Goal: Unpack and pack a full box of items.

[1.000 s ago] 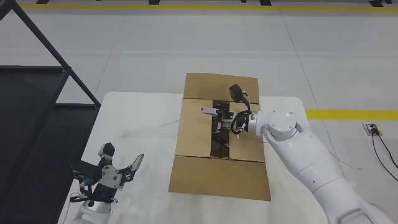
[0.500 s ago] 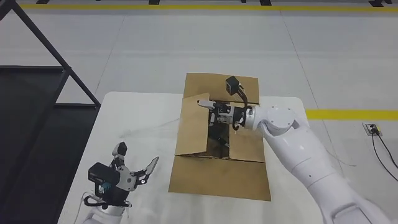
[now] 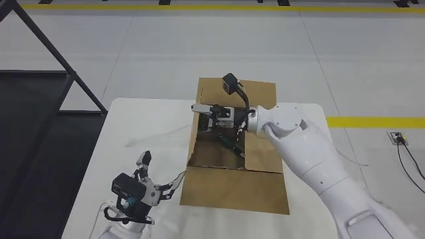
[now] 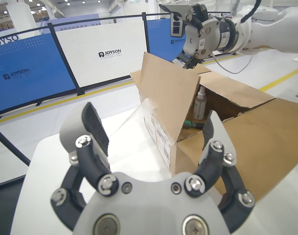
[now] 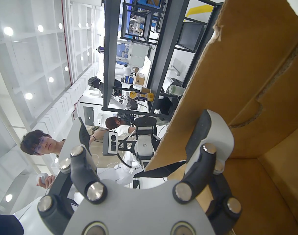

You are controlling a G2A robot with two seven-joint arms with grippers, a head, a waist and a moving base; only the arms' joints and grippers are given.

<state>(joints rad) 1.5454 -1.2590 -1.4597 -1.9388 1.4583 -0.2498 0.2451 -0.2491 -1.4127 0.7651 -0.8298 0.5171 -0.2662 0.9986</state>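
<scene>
The cardboard box (image 3: 232, 192) stands on the white table (image 3: 139, 133), its near and far flaps folded out and its right flap folded in over part of the opening. Its left flap (image 4: 168, 94) stands nearly upright. My right gripper (image 3: 201, 116) is open at that flap's top edge (image 5: 237, 74), with one finger on each side of the cardboard. Inside the box stands a clear spray bottle (image 4: 200, 102), with a green and black item (image 3: 232, 147) lying beside it. My left gripper (image 3: 161, 174) is open and holds nothing, low over the table near the box's front left corner (image 4: 173, 147).
A black metal rack (image 3: 40, 106) stands off the table's left side. Bare tabletop lies left of the box, and a loose strip of clear tape (image 4: 136, 116) hangs along the box's left side.
My right gripper moved left and raised the left flap from lying flat to nearly upright. My left gripper moved right toward the box's front corner, staying open.
</scene>
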